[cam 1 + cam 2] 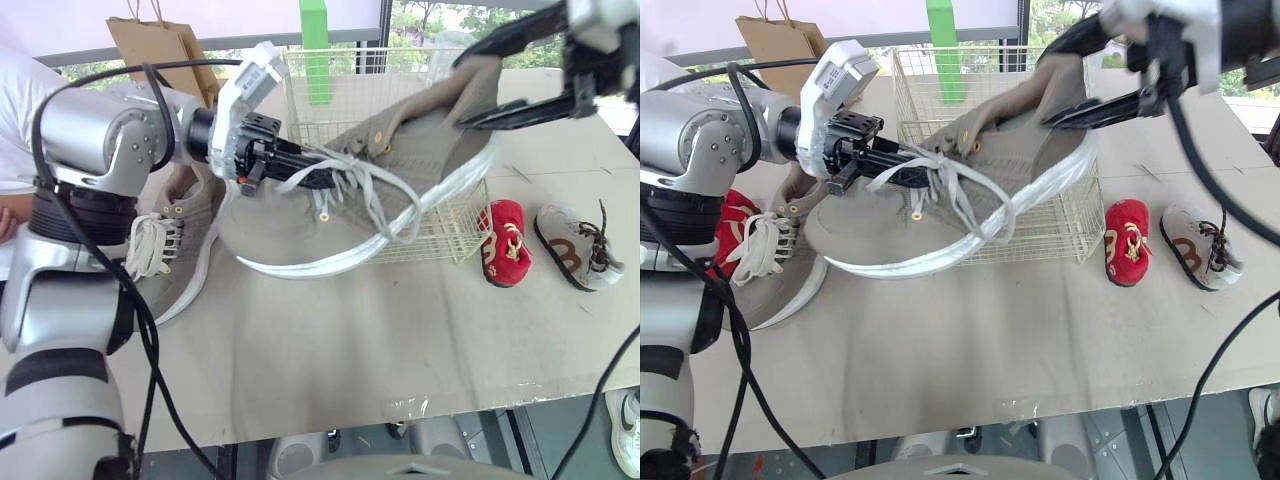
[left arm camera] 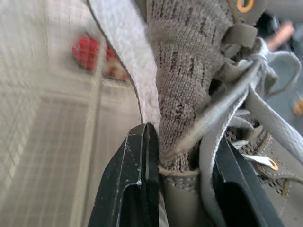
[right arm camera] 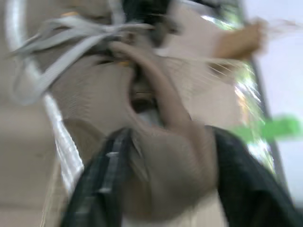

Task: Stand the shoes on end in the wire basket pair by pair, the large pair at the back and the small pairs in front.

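- The large grey shoe (image 1: pixel 420 150) hangs slanted over the wire basket (image 1: pixel 450 240), its long axis running from toe, low at the near left, to heel, high at the far right, sole facing near
- Left end effector (image 1: pixel 325 168) is clamped on its laced upper
- Right end effector (image 1: pixel 468 92) is open around the heel collar
- Its mate (image 1: pixel 175 240) lies on the counter (image 1: pixel 380 340) at the left

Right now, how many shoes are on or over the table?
5: large shoe held over the basket; its mate left of it; red shoe and grey shoe right; second red shoe far left, partly hidden. More may hide.
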Motion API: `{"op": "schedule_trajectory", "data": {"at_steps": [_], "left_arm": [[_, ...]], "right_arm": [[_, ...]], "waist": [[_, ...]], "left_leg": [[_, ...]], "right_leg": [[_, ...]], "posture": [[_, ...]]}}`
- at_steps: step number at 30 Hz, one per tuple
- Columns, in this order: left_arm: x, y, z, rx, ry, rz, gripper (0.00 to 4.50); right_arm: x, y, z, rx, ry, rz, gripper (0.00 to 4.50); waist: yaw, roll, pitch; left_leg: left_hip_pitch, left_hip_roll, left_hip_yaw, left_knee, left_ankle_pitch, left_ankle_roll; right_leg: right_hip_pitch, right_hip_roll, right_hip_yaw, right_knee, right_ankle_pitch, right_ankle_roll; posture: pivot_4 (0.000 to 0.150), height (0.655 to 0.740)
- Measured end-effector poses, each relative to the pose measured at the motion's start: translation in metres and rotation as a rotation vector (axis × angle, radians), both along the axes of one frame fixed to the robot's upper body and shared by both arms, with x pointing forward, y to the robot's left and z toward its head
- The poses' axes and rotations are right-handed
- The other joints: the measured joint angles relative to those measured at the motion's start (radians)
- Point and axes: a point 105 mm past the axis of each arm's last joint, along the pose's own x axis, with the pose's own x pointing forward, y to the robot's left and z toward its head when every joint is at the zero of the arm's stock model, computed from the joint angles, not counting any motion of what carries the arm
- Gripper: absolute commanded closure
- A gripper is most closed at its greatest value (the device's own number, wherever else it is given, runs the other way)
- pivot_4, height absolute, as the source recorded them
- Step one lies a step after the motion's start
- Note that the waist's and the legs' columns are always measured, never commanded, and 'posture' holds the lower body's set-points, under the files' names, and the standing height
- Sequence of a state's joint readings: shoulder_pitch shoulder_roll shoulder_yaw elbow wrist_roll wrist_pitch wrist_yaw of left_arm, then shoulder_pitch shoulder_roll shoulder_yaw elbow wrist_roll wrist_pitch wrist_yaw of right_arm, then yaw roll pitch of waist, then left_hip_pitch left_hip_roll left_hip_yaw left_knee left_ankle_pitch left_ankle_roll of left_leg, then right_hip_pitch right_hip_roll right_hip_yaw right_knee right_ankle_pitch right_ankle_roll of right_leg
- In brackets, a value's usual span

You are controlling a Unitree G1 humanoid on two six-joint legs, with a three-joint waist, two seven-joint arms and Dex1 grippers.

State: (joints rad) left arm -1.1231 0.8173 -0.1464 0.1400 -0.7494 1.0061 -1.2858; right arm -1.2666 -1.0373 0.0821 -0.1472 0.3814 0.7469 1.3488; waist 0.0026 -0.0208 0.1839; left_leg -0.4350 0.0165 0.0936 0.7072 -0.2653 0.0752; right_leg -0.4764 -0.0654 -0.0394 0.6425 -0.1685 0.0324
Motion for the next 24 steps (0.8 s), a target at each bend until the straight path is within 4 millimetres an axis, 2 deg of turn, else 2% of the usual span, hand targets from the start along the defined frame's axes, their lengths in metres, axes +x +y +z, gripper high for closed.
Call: {"op": "schedule_trajectory", "data": {"at_steps": [2,3,5,7,8,9,12,15,17,18,20,22,24], "left_arm": [[0.006,0.005,0.015,-0.144,-0.09,0.108,3.85],[0.011,0.013,0.024,-0.22,-0.142,0.196,3.85],[0.014,0.017,0.035,-0.301,-0.213,0.286,3.86],[0.013,0.013,0.038,-0.36,-0.274,0.326,3.86],[0.014,0.009,0.037,-0.39,-0.306,0.36,3.86],[0.014,0.006,0.037,-0.401,-0.31,0.364,3.86],[0.014,0.002,0.031,-0.432,-0.366,0.411,3.86],[0.008,-0.007,0.017,-0.399,-0.422,0.411,3.86],[0.005,-0.011,0.012,-0.382,-0.449,0.407,3.86],[0.001,-0.013,0.013,-0.374,-0.478,0.392,3.86],[-0.002,-0.014,0.014,-0.365,-0.5,0.384,3.86],[-0.004,-0.011,0.014,-0.347,-0.548,0.389,3.86],[-0.005,-0.011,0.013,-0.346,-0.554,0.39,3.86]], "right_arm": [[0.002,-0.031,-0.003,0.178,0.108,-0.164,0.0],[0.005,-0.043,-0.007,0.298,0.185,-0.239,0.0],[0.007,-0.046,-0.013,0.443,0.272,-0.289,0.0],[0.009,-0.036,-0.025,0.55,0.358,-0.29,0.0],[0.014,-0.02,-0.034,0.651,0.443,-0.258,0.0],[0.015,-0.015,-0.037,0.664,0.465,-0.252,0.0],[0.023,0.02,-0.047,0.804,0.58,-0.168,0.0],[0.028,0.047,-0.042,0.882,0.633,-0.108,0.0],[0.029,0.054,-0.034,0.916,0.637,-0.09,0.0],[0.03,0.057,-0.034,0.922,0.644,-0.094,0.39],[0.032,0.059,-0.034,0.93,0.662,-0.089,0.71],[0.034,0.06,-0.033,0.954,0.705,-0.069,1.77],[0.033,0.06,-0.033,0.946,0.713,-0.059,2.48]], "waist": [[0.006,-0.001,-0.001],[0.004,-0.001,-0.001],[-0.001,-0.001,-0.001],[-0.005,-0.001,-0.001],[-0.012,0.0,-0.001],[-0.012,0.0,-0.001],[-0.016,0.001,-0.002],[-0.013,0.001,-0.002],[-0.009,0.001,-0.002],[-0.006,0.001,-0.002],[-0.005,0.001,-0.002],[-0.011,0.001,-0.002],[-0.012,0.001,-0.002]], "left_leg": [[0.001,0.0,-0.001,0.0,0.0,0.0],[0.002,0.0,0.0,0.0,0.0,0.0],[0.005,0.0,-0.001,-0.001,0.001,-0.001],[0.006,0.001,-0.002,-0.001,0.001,-0.002],[0.007,0.001,-0.003,-0.002,0.002,-0.004],[0.007,0.001,-0.003,-0.002,0.002,-0.004],[0.009,0.001,-0.002,-0.002,0.003,-0.004],[0.008,0.0,-0.003,-0.003,0.003,-0.004],[0.006,-0.001,-0.005,-0.003,0.003,-0.004],[0.004,-0.001,-0.006,-0.003,0.002,-0.004],[0.004,-0.002,-0.006,-0.003,0.002,-0.003],[0.005,-0.003,-0.007,-0.003,0.002,-0.003],[0.004,-0.003,-0.007,-0.003,0.002,-0.003]], "right_leg": [[0.002,-0.002,-0.001,0.0,0.0,0.0],[0.002,-0.005,0.0,0.001,0.001,0.0],[0.002,-0.005,0.0,0.002,0.001,-0.001],[0.004,-0.004,0.0,0.003,0.002,-0.002],[0.005,-0.003,0.0,0.003,0.003,-0.004],[0.005,-0.003,0.0,0.003,0.003,-0.004],[0.006,0.001,0.0,0.004,0.003,-0.004],[0.005,0.001,-0.002,0.004,0.004,-0.004],[0.005,0.001,-0.004,0.003,0.004,-0.004],[0.005,0.001,-0.005,0.001,0.004,-0.004],[0.005,0.001,-0.005,0.001,0.004,-0.004],[0.006,0.001,-0.004,0.0,0.004,-0.004],[0.005,0.001,-0.005,0.001,0.004,-0.004]], "posture": [[0.15,0.74],[0.15,0.74],[0.15,0.74],[0.15,0.74],[0.15,0.74],[0.15,0.74],[0.15,0.74],[0.15,0.74],[0.15,0.74],[0.15,0.74],[0.15,0.74],[0.15,0.74],[0.15,0.74]]}}
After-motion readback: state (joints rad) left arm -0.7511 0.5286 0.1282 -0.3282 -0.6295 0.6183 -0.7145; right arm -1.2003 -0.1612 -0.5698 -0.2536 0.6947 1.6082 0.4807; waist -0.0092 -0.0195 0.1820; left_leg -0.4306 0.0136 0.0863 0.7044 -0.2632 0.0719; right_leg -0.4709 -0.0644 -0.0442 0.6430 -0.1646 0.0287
